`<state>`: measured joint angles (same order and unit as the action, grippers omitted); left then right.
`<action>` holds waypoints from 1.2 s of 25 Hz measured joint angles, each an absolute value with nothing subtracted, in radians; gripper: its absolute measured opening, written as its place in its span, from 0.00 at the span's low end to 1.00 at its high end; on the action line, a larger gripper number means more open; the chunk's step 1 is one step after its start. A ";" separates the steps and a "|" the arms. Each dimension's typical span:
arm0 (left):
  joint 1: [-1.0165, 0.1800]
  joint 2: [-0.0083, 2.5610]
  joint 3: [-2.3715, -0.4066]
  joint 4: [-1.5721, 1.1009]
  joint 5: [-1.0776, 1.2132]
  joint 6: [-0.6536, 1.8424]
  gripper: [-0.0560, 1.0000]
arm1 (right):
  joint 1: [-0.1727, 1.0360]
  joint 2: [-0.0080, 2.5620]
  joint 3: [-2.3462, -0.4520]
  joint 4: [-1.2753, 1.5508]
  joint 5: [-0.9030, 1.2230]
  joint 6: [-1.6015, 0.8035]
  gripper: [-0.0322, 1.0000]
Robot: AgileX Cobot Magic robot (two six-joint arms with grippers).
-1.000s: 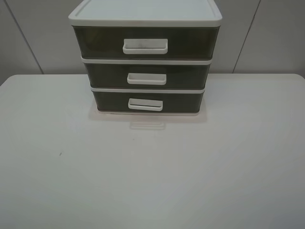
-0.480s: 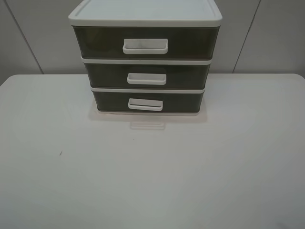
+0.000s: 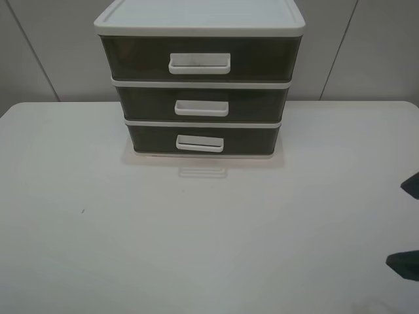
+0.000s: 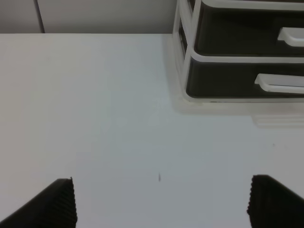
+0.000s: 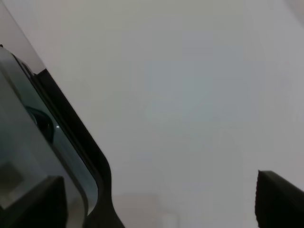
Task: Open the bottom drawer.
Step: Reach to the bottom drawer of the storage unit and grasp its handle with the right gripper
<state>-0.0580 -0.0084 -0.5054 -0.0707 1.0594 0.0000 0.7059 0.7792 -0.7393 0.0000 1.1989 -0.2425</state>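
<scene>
The bottom drawer point(image 3: 262, 139) is smoky-brown with a white loop handle point(image 3: 200, 144). It is the lowest tier of the white-framed three-drawer unit point(image 3: 196, 23) at the back middle of the table, and it is closed. It also shows in the left wrist view point(image 4: 228, 78) with its handle point(image 4: 280, 82). My left gripper point(image 4: 161, 209) is open and empty, well short of the unit, and it is out of the exterior high view. My right gripper point(image 3: 407, 226) is open and empty, with its tips just inside the right edge, far from the drawer. It also shows in the right wrist view point(image 5: 161, 204).
The middle drawer point(image 3: 262, 103) and top drawer point(image 3: 262, 59) are closed above the bottom one. The white table point(image 3: 196, 235) spreads in front of the unit. A dark-framed glassy shape shows close up in the right wrist view; I cannot tell what it is.
The right gripper's two fingertips have come into the exterior high view at the right edge. The drawers have not moved.
</scene>
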 joint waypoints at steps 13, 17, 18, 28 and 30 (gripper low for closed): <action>-0.058 -0.008 -0.505 -0.071 1.059 0.000 0.76 | 0.935 0.964 -0.739 0.056 1.188 -0.147 0.79; -0.058 -0.008 -0.505 -0.071 1.059 0.000 0.76 | 1.060 1.044 -0.739 0.021 1.162 -0.147 0.79; -0.058 -0.008 -0.505 -0.071 1.059 0.000 0.76 | 1.074 1.075 -0.739 0.000 1.139 -0.147 0.79; -0.058 -0.008 -0.505 -0.071 1.059 0.000 0.76 | 1.088 1.355 -0.850 -0.046 0.870 -0.262 0.79; -0.058 -0.008 -0.505 -0.071 1.059 0.000 0.76 | 1.084 1.393 -0.864 -0.046 0.827 -0.267 0.79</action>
<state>-0.0580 -0.0084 -0.5054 -0.0707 1.0594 0.0000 1.0838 1.3928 -0.8639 -0.0465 0.8271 -0.2668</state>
